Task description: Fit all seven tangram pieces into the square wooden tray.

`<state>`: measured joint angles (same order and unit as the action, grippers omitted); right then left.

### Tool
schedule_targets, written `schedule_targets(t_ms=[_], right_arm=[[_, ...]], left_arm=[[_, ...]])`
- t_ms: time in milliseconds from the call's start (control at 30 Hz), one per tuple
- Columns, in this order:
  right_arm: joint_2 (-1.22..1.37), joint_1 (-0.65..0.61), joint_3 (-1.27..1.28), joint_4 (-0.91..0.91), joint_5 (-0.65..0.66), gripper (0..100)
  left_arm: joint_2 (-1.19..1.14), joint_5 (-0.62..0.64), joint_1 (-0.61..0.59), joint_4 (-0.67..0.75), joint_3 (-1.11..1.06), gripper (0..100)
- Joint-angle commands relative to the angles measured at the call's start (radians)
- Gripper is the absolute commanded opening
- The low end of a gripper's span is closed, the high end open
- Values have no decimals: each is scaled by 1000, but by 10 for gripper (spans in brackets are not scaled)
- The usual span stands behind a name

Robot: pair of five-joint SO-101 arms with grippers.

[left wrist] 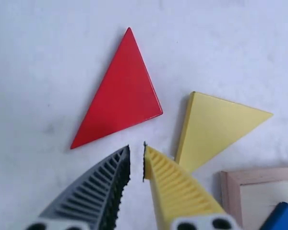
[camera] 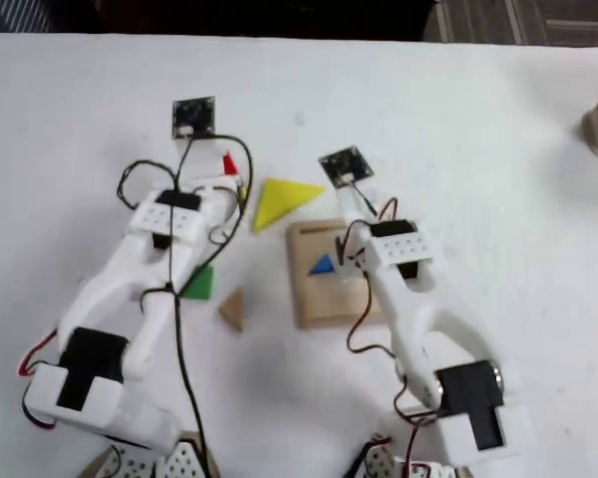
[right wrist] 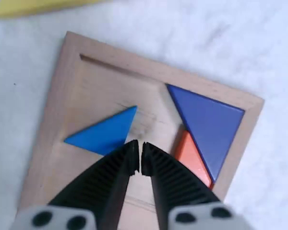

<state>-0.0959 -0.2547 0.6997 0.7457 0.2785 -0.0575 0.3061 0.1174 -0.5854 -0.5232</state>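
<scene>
My left tool [left wrist: 137, 160] and right tool [right wrist: 139, 157] were almost shut and empty. The wooden tray [camera: 309, 299], mid-desk, held three pieces [right wrist: 103, 134]. The red triangle [left wrist: 120, 91], yellow triangle [left wrist: 211, 127], green piece [camera: 197, 283] and tan triangle [camera: 233, 309] lay outside.

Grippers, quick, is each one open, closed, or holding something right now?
Left gripper: jaws closed, holding nothing, near the red triangle.
Right gripper: jaws closed, holding nothing, over the wooden tray.

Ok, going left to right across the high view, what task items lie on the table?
In order: green piece → plain wooden triangle → yellow triangle → wooden tray. The red triangle is omitted: its place overlaps the plain wooden triangle's.
</scene>
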Motion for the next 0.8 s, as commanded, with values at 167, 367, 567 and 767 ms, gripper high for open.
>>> schedule_targets(t_ms=[167, 367, 567, 767], right_arm=[[41, -41, -43, -249, 11, 18], [64, -61, -46, -263, 11, 18], [73, -81, -37, -255, 18, 18], [65, -73, 28, -248, 107, 18]], left_arm=[[2, -11, -13, 34, 55, 86], [2, -11, -13, 34, 55, 86], [2, -11, -13, 34, 55, 86], [2, -11, -13, 34, 55, 86]])
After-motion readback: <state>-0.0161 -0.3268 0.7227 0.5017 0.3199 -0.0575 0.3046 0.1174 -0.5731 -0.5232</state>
